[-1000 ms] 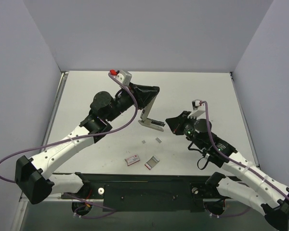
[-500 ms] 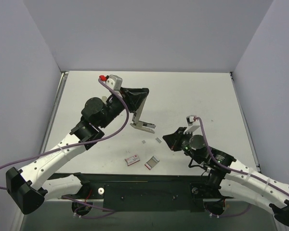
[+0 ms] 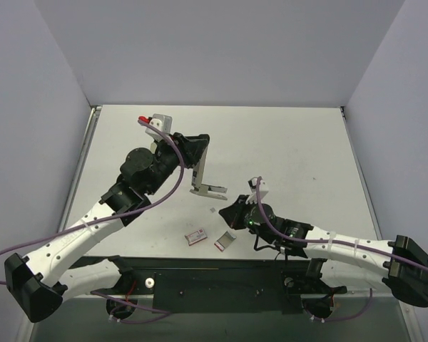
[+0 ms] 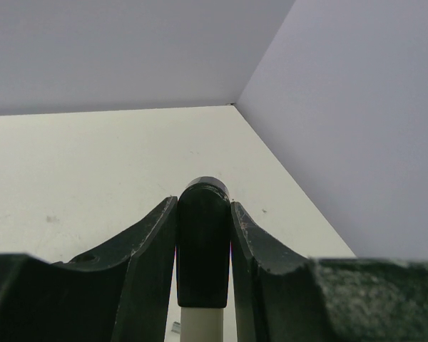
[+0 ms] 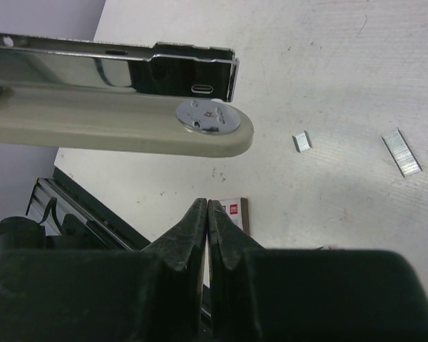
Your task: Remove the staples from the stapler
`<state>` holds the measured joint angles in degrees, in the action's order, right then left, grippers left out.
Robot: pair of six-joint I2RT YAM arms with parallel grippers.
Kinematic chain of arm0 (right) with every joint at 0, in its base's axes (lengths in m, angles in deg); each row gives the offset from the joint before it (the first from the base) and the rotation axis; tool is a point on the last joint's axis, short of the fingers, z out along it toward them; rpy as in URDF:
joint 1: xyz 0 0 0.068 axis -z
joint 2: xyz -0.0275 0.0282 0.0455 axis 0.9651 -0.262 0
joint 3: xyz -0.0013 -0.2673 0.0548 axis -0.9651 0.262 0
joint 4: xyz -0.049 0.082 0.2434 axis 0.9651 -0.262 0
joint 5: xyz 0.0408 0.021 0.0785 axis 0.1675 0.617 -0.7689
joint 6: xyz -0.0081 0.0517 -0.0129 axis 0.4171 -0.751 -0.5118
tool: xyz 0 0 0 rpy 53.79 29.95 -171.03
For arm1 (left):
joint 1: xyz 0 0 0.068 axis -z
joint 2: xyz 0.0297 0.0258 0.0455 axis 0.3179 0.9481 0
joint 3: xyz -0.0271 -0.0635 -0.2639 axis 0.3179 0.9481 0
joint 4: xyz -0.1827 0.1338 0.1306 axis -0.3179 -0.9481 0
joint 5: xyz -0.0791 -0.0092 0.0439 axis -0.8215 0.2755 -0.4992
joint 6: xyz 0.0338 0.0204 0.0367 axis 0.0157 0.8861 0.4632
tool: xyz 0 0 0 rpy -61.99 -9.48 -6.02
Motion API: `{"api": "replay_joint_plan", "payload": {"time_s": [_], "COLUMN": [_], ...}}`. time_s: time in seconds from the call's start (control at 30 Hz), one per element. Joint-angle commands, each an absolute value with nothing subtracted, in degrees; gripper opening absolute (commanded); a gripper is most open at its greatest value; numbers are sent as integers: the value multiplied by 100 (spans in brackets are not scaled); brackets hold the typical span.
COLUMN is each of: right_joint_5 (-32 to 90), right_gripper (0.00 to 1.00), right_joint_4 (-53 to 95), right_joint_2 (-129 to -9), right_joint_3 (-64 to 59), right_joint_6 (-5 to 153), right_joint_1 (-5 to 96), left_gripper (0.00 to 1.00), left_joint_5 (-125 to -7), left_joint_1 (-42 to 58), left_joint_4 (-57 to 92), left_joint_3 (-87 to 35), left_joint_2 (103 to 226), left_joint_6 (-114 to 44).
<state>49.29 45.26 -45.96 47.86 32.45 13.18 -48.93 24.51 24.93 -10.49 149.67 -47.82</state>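
Right wrist view: the right claw (image 5: 207, 208) is pinched fully shut with nothing between its tips. Just past those tips a small red-and-white box (image 5: 233, 208) lies on the table (image 5: 328, 64). Farther out, to the right of the claw's line, lie a short staple strip (image 5: 302, 141) and a longer staple strip (image 5: 401, 151). Ahead of the tips and higher in the view is the stapler (image 5: 71, 107). Its long axis runs crosswise to the way the claw points, coming in from the far left and ending a little right of the tips' line. The beige base (image 5: 128, 128) is the nearer half. The shiny metal channel (image 5: 114, 60) lies beyond it, with its open end facing right. I cannot tell whether the base touches the table. In the left wrist view the left claw (image 4: 203, 205) is clamped around the stapler's black tip (image 4: 203, 242), one finger on each side. From the top view the stapler hangs below that claw, hinged open into an L, and its lower leg reaches toward the right arm. So the left claw already holds it, and the free right claw sits just short of the lower leg's end. In my judgement the right claw must go forward and up, then approach the channel's open end from the right.
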Motion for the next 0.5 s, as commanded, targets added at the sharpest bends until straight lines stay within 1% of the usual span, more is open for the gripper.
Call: {"api": "replay_joint_plan", "payload": {"time_s": [0.0, 0.27, 0.47], "right_joint_5": [5203, 5650, 5871], "right_gripper": [0, 0, 0], "right_joint_4": [5341, 5149, 4964], "right_joint_2": [-4910, -5052, -4964], "right_joint_3": [4625, 4221, 4001], "right_joint_6": [3025, 3401, 3885], "right_joint_1": [1267, 1276, 1293], "left_gripper": [0, 0, 0], "left_joint_5": [-4626, -4863, -5513], "left_joint_1": [2453, 2453, 2453], "left_joint_4": [2671, 2223, 1792], "left_joint_3": [-1037, -843, -685], "left_joint_2": [14621, 14234, 13918], "left_joint_6": [-5344, -5749, -6048]}}
